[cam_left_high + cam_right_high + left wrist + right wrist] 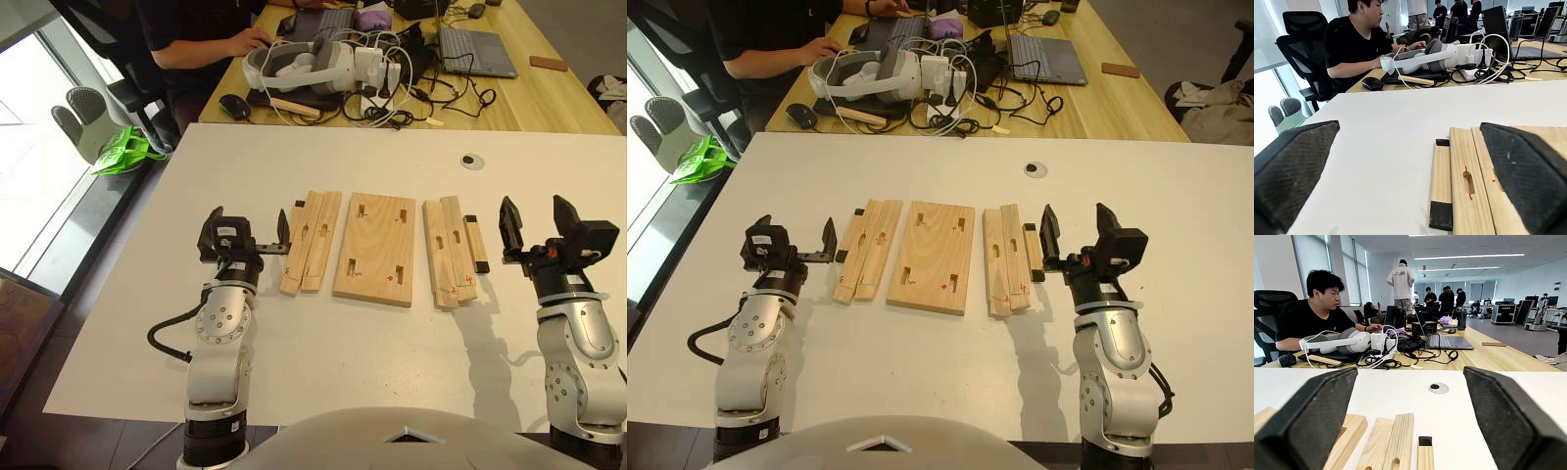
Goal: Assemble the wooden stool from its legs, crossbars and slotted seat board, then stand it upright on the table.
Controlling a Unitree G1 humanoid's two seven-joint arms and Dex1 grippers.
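Note:
The slotted seat board (374,248) lies flat in the middle of the white table (323,362). A bundle of legs and crossbars (311,242) lies to its left, and a second bundle (451,251) to its right, with a thin black-tipped crossbar (476,245) on its outer side. My left gripper (248,233) stands open just left of the left bundle, its right finger close to the wood. In the left wrist view a black-tipped crossbar (1441,186) and a slotted leg (1466,181) lie between the open fingers. My right gripper (538,225) stands open just right of the right bundle, empty.
A round cable grommet (473,160) sits in the table behind the right bundle. Behind stands a wooden desk (549,98) with a headset (299,61), cables and a laptop (474,49); a person sits there. The table's left edge drops off near a window.

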